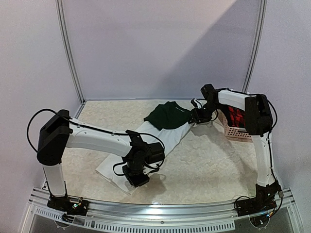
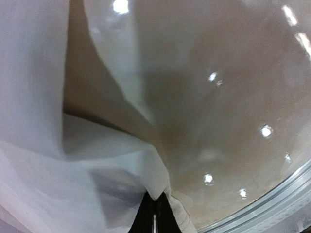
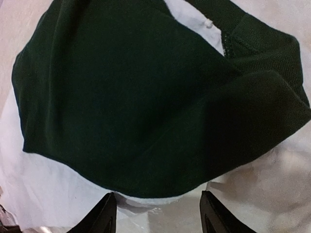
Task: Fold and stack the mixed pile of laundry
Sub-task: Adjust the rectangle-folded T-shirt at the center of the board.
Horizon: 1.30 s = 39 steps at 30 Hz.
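Left wrist view: the left end effector (image 2: pixel 154 216) has its fingers pressed together on a bunch of the white cloth (image 2: pixel 73 170), at the cloth's near end close to the bench's (image 1: pixel 214 165) front rail. From that pinch the cloth drapes away in loose folds.

The right end effector (image 3: pixel 158 216) is spread wide and grips nothing. It hangs at the edge of the green garment (image 3: pixel 136 97), which lies crumpled on the far end of the white cloth. The cloth runs diagonally across the bench from the garment down to the left arm.

On the far right a pink basket (image 1: pixel 232 131) holds a red-and-black checked shirt (image 1: pixel 237 116), apart from the other two pieces.

As I judge it, the task is at an early stage. No piece is folded flat and no stack is visible. The white cloth is only being handled, the green garment sits on it unfolded, and the shirt is in the basket.

Count:
- white cloth: one
- green garment: one
- checked shirt: one
- basket: one
- arms: two
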Available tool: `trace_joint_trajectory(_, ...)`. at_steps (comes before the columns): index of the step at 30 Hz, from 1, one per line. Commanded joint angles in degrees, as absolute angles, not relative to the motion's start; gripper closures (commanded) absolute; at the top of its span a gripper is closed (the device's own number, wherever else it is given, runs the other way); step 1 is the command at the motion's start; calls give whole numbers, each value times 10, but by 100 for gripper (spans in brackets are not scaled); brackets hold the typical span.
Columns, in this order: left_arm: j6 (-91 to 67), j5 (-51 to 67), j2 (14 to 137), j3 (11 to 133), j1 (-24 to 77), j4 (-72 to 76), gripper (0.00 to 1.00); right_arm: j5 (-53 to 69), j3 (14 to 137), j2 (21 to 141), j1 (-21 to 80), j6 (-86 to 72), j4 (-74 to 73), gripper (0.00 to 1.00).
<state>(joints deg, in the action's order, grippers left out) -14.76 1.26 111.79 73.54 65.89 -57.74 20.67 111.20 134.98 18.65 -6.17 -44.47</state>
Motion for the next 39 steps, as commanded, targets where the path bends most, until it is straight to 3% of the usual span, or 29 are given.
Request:
trace_joint_trajectory(1,-132,49,1145,762,691,-563,100,229,1147,1405,180,-124,-441,46)
trace_joint_trajectory(9,-112,85,1186,839,711,-589,100,244,1285,1502,179,-129,-440,85)
trace_joint_trajectory(20,-70,178,1338,1095,729,-638,100,340,1378,1571,182,-128,-346,89)
trace_joint_trajectory(26,-63,198,1400,1191,734,-648,99,374,1416,1594,186,-157,-261,85)
trace_joint_trajectory(29,-66,209,1417,1219,735,-636,88,396,1429,1605,191,-176,-229,78)
trace_joint_trajectory(34,-65,180,1374,1225,736,-624,60,399,1422,1576,173,-159,-282,45)
trace_joint_trajectory(39,-66,158,1260,1176,734,-601,53,365,1267,1428,110,-151,-291,35)
